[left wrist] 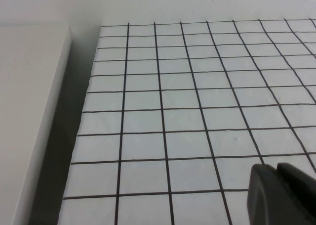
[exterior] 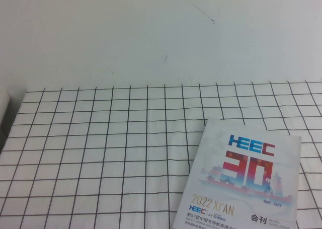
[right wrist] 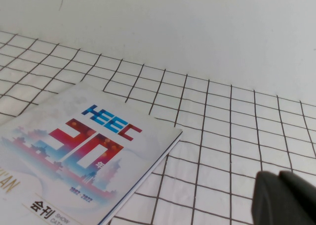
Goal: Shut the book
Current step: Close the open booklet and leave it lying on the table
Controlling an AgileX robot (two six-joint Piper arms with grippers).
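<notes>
Already the book [exterior: 241,181] looks shut. It lies flat on the checked cloth [exterior: 100,153] of the bench, front cover up, and its lower end runs out of the high view. We see no raised leaf and no gaping cover, so we judge the closing done, or all but done.

If anything is left, it is a light press on the cover near the book's open edge. We would bring it straight down so that the book does not skid on the cloth. We would also check the page edges, which show as a thin white line under the cover in the right wrist view.

The right pincer [right wrist: 281,198] hangs near the book, out beyond a corner of the cover and apart from it. Whether it is wide or narrow we cannot tell. The left pincer [left wrist: 279,193] is well apart from the book, over bare cloth, with no book in its own view. Its state too we cannot tell. Neither arm shows in the high view.
</notes>
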